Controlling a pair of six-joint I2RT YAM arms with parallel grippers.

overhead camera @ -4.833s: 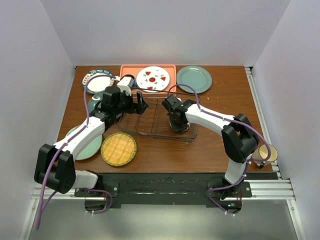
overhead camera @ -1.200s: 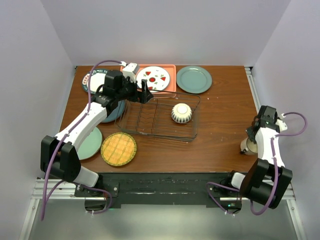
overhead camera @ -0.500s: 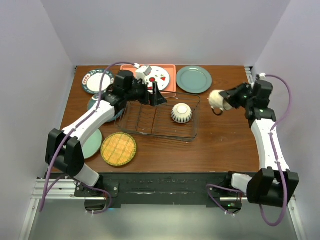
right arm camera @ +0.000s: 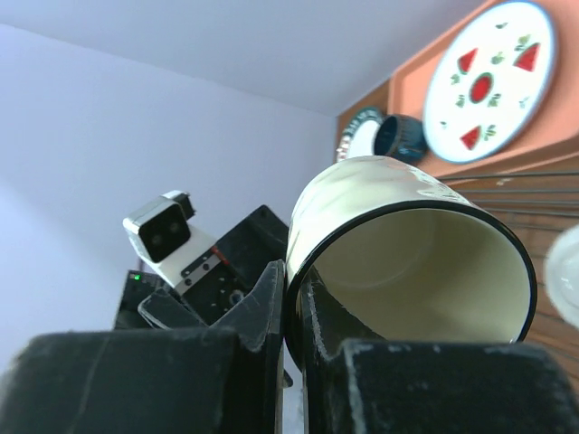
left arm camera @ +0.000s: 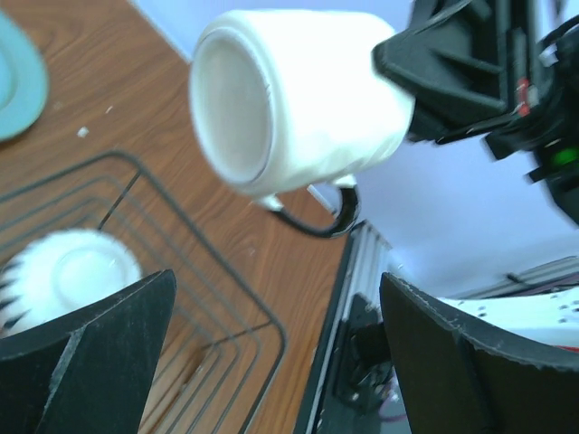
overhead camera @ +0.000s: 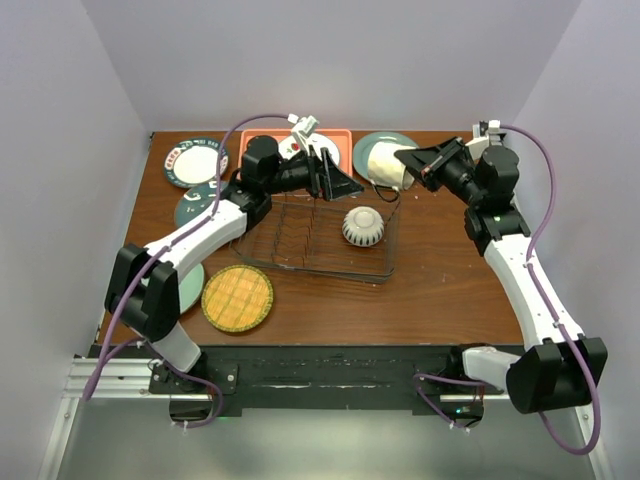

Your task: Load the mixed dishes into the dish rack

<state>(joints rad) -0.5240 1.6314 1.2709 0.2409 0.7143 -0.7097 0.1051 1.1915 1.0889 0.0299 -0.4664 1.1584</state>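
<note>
My right gripper (overhead camera: 415, 165) is shut on the dark rim of a cream mug (overhead camera: 385, 163), which it holds on its side in the air by the dish rack's back right corner. In the right wrist view one finger sits inside the mug (right arm camera: 407, 244) and one outside. My left gripper (overhead camera: 340, 180) hangs open and empty over the rack's back edge, facing the mug (left arm camera: 298, 99). The dark wire dish rack (overhead camera: 300, 245) holds a ribbed white bowl (overhead camera: 363, 227). A yellow woven plate (overhead camera: 237, 298), a pale green plate (overhead camera: 185, 285), a dark teal plate (overhead camera: 195, 208) and a white green-rimmed plate (overhead camera: 195, 161) lie to its left.
A salmon tray (right arm camera: 425, 145) with a white fruit-marked plate (right arm camera: 488, 77) sits behind the rack, mostly hidden by my left arm in the top view. A grey-green plate (overhead camera: 378, 145) lies at the back, partly under the mug. Bare wood lies right of the rack.
My right arm has carried the mug from the table's right side leftward and back to the rack's far right corner. My left gripper has slid right along the rack's back edge, still open.
</note>
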